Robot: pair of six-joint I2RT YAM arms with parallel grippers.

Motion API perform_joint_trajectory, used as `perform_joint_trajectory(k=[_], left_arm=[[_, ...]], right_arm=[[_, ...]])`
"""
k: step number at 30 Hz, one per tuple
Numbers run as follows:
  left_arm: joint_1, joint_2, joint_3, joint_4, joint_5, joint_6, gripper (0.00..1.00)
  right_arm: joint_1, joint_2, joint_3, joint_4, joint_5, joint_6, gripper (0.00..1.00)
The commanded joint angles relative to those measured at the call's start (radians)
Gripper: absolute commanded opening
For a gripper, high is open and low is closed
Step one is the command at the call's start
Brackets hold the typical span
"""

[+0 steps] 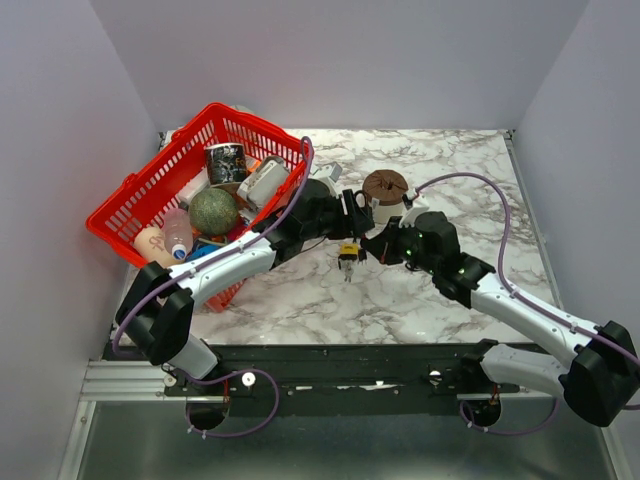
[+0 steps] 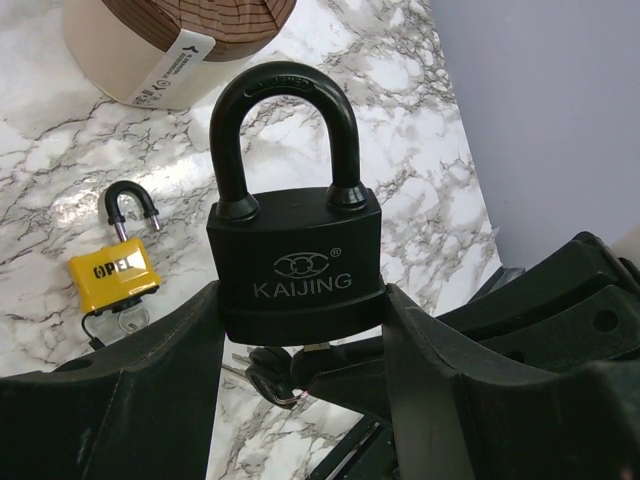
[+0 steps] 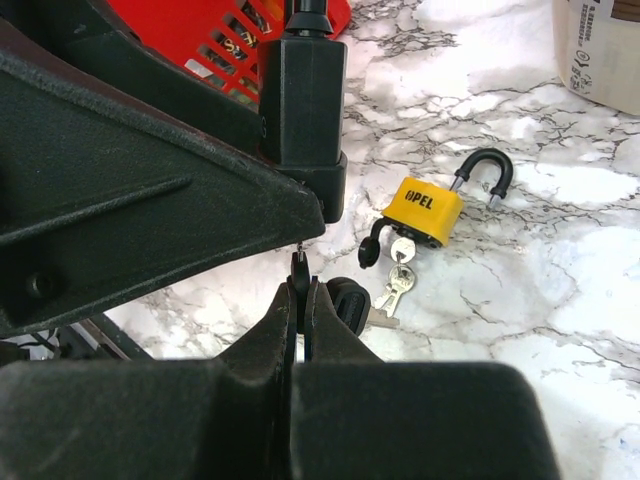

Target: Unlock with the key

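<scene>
The red basket (image 1: 135,185) at the tabletop's (image 1: 470,180) left holds a green ball (image 1: 213,211), a clear bottle (image 1: 177,235), a dark printed can (image 1: 226,162) and white items. A brown-lidded tub (image 1: 385,190) stands closed. The left arm's jaws are clamped on a black padlock (image 2: 298,270), held upright above the tabletop. The right arm's jaws are pressed together on the key (image 3: 298,265), a thin sliver just under the padlock's base; whether it has entered cannot be told. A yellow padlock (image 3: 425,210) lies nearby, shackle open.
</scene>
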Motion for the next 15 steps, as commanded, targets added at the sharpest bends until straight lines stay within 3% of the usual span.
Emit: perform_joint_trajectory(k=[1,15], left_arm=[[-0.048,0.01,0.013,-0.08,0.128,0.023,0.0],[-0.071,0.018,0.028,-0.089,0.136,0.079,0.0]], right_arm=[[-0.048,0.011,0.097,0.168,0.142,-0.028,0.01],[-0.101,0.014,0.151,0.163,0.08,-0.062,0.01]])
